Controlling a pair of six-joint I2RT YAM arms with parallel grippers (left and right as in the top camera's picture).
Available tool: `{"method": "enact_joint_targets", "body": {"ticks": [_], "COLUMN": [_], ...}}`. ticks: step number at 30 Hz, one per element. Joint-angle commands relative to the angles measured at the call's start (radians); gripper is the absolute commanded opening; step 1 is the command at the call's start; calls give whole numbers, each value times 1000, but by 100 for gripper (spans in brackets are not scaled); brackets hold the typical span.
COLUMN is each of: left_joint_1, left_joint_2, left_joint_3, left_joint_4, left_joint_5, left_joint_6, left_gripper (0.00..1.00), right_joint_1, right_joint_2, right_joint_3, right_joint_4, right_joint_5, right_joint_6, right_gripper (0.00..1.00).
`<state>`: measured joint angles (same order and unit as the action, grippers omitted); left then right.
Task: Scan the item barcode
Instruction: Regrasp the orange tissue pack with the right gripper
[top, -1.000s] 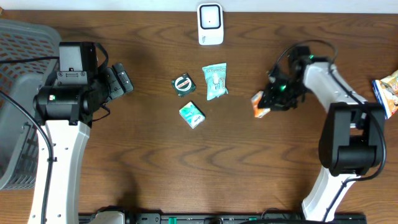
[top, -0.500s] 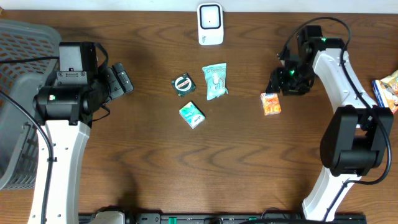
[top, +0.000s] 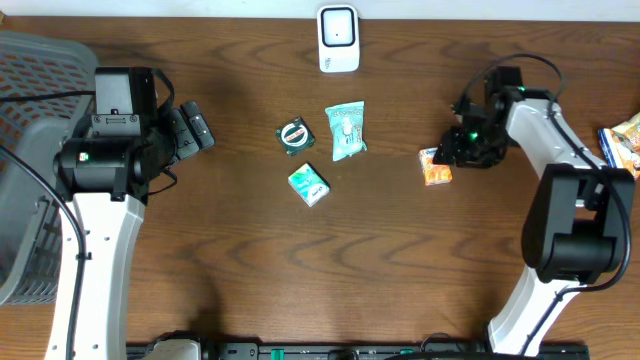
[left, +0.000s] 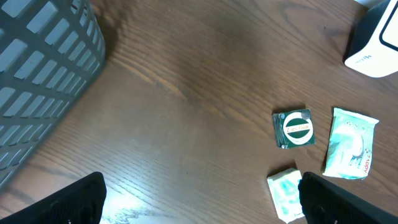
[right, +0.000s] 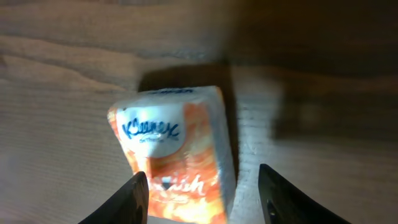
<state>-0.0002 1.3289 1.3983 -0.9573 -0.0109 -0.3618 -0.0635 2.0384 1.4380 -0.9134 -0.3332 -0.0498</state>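
Now hovering right end effector (right: 203, 186), parted and empty, astride the tissue pack (right: 177, 146) on the bench (right: 56, 93), judging it light, squashy, best pinched across long sides.

1. An orange-and-white Kleenex tissue pack (right: 177, 149) is lying flat on the wooden table (right: 56, 87), with its printed face turned up and the logo near its upper end.
2. The right gripper (right: 203, 196) is hovering over the pack's lower end, its two dark fingers (right: 127, 202) standing apart, one on either side.
3. The finger at the view's left is overlapping the pack's edge, though contact cannot be told. The other is standing clear, with bare wood between.
4. A dark shadow (right: 249, 81) is falling along the pack's right side.
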Motion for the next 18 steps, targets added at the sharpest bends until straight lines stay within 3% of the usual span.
{"method": "enact_joint_targets", "body": {"ticks": [1,5,8,9,14,18], "left_joint_1": [5,5,5,5,5,5], "left_joint_2": [-1,-1,-1,-1,-1,-1], "left_joint_3": [0,0,0,0,0,0], "left_joint_4": [0,0,0,0,0,0], "left_joint_5": [-16,-16,-16,-16,-16,-16], "left_joint_6": [6,6,6,6,6,6], "left_gripper": [98,97,98,98,98,98], "right_joint_1": [-4,2,3,3,3,3], "right_joint_2": [-7,-7,-7,-7,-8,-15], "right_joint_3": [-39,-90,-127,-127,-108,-81], "right_joint_4": [23,72,99,98,87,106], "right_joint_5": [-94,-101,-133,-144,-320,-631], "right_joint_6": [-53,-52,-51,-48,-48,-64], "right_gripper": [51,47,7,1,1,1]}}
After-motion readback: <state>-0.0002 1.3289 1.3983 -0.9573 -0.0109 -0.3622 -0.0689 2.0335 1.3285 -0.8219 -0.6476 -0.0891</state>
